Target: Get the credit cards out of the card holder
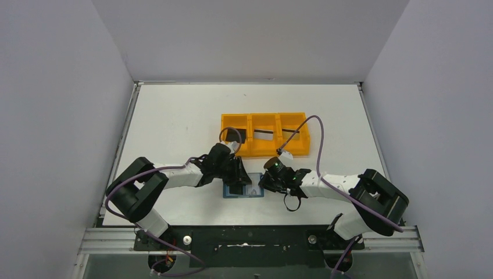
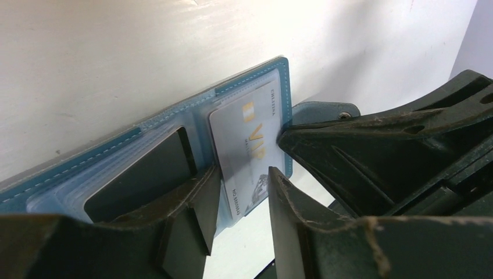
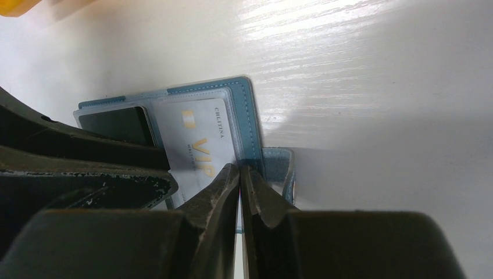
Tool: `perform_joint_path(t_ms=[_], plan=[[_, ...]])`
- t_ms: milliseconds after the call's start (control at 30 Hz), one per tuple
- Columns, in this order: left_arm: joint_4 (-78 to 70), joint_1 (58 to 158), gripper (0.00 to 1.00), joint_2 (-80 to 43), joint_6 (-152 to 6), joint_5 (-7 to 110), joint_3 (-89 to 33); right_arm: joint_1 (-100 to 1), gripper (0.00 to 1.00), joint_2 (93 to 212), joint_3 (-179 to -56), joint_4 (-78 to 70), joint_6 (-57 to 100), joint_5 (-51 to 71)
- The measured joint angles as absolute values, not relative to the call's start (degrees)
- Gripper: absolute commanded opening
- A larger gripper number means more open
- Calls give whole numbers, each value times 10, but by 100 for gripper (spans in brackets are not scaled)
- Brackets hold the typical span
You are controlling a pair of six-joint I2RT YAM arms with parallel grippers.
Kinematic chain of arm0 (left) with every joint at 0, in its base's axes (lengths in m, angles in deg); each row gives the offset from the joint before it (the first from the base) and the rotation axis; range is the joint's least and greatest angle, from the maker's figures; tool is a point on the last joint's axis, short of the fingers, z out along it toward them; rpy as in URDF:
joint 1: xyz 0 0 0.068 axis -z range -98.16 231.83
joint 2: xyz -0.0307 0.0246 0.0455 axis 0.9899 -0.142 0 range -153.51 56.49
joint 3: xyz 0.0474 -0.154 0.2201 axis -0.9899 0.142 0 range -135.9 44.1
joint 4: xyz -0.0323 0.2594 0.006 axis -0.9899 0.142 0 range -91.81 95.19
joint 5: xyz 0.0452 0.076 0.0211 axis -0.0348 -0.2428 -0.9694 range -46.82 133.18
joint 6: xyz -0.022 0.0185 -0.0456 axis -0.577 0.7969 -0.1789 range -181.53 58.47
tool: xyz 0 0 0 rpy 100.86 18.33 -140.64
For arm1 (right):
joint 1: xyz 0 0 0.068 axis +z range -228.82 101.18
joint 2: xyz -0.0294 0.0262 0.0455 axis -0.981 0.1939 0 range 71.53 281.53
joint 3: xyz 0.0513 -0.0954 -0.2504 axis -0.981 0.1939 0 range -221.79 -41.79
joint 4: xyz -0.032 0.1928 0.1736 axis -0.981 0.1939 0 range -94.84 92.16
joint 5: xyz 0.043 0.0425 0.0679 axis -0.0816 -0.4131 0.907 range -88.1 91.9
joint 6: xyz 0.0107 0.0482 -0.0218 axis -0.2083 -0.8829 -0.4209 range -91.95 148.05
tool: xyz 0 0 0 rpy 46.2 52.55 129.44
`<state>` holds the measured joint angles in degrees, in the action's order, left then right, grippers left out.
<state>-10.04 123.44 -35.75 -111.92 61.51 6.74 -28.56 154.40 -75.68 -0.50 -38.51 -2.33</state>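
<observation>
The teal card holder [image 1: 256,192] lies open and flat on the table between both grippers. In the left wrist view, the card holder [image 2: 87,171] has a silver VIP credit card [image 2: 244,139] sticking out of its right pocket and a black card [image 2: 139,174] in its left pocket. My left gripper [image 2: 244,174] is open, its fingers on either side of the silver card's protruding end. My right gripper [image 3: 239,167] is shut, tips resting on the card holder's [image 3: 249,110] right edge beside the snap tab [image 3: 280,165]. The silver card [image 3: 197,131] lies just left of these tips.
An orange three-compartment tray [image 1: 264,152] stands just behind the grippers, with a black, a white and a beige card in its compartments. Purple cables loop over both arms. Grey walls enclose the table on the left, right and back.
</observation>
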Motion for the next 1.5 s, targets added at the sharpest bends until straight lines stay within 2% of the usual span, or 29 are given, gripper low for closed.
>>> perform_joint_path(t_ms=[533, 1500], plan=[[-123, 1230, 1, -365, -1134, 611, 85, -286, 5, 1544, -756, -7, -380, -20], [-80, 1217, 0, -338, -1103, 632, 90, -286, 2, 1549, -757, -18, -385, -19]])
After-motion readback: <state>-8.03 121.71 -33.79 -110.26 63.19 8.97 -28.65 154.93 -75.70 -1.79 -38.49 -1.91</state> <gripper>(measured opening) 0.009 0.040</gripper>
